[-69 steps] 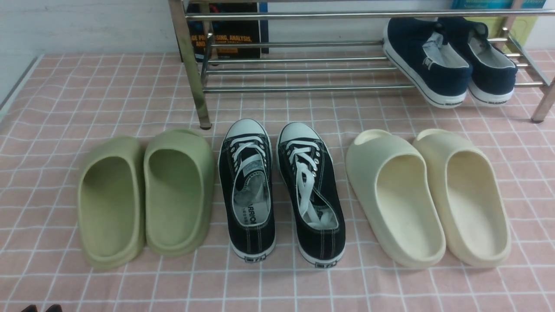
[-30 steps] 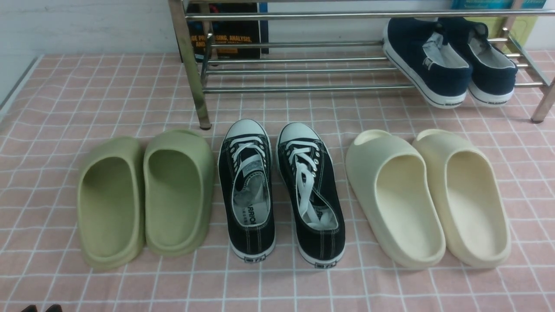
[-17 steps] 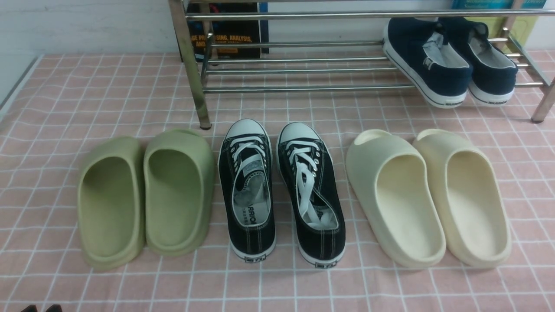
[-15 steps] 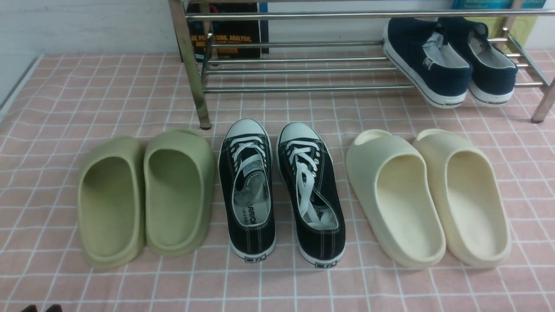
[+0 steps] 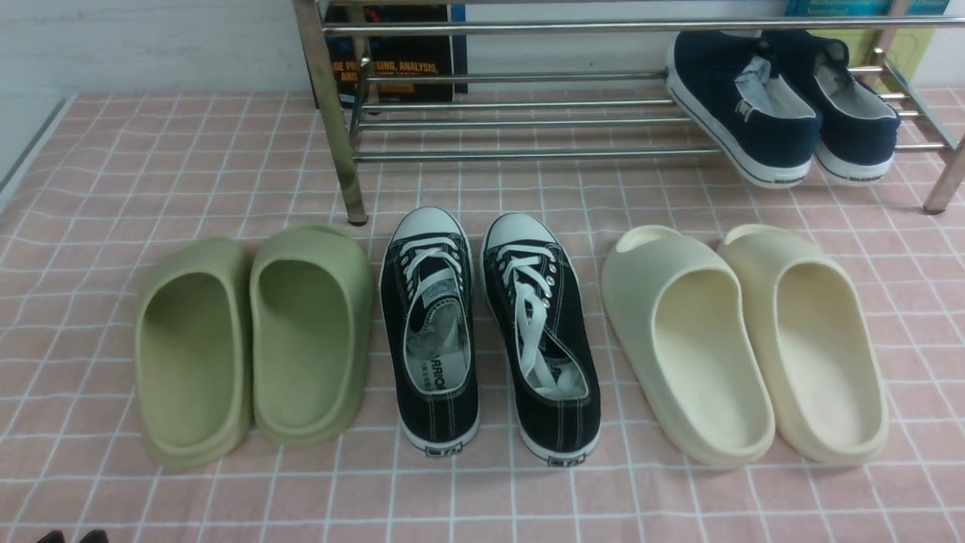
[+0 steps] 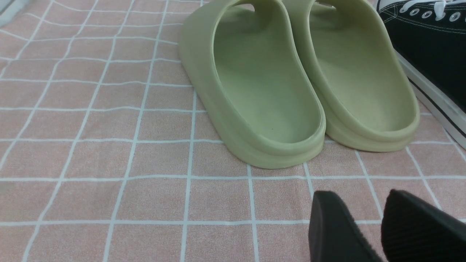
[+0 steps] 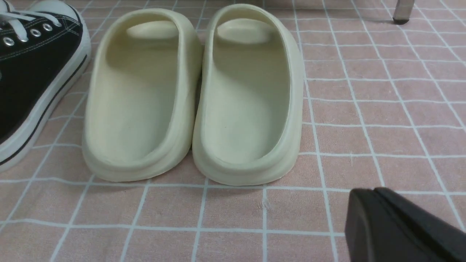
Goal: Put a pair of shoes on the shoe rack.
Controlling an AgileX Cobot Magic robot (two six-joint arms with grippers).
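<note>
The pair of navy slip-on sneakers [image 5: 784,105] already sits on the lower rails of the chrome shoe rack [image 5: 528,113], at the rack's 3 o'clock end, toes pointing to 12 o'clock and heels overhanging the front rail toward 6 o'clock. They look light; the canvas uppers should be soft and yield to a squeeze, while the white rubber soles are stiffer and grippy. The best hold would likely be the heel collar or the side wall of the opening, one finger inside against the grey lining. The rails are smooth tubes, so a nudged shoe could slide or tip off them.

Counted: two navy sneakers, one rack. On the pink checked counter [image 5: 151,151] in front of it stand three more pairs: two black lace-up sneakers [image 5: 490,332] at the centre, two green foam slides [image 5: 249,339] at 9 o'clock of them, two cream foam slides [image 5: 746,339] at 3 o'clock. A dark book [image 5: 399,53] leans behind the rack.

The left pincer [image 6: 367,225] hangs just short of the green slides, its fingers slightly apart, holding nothing. The right pincer [image 7: 397,225] sits near the cream slides, fingers pressed together and empty.
</note>
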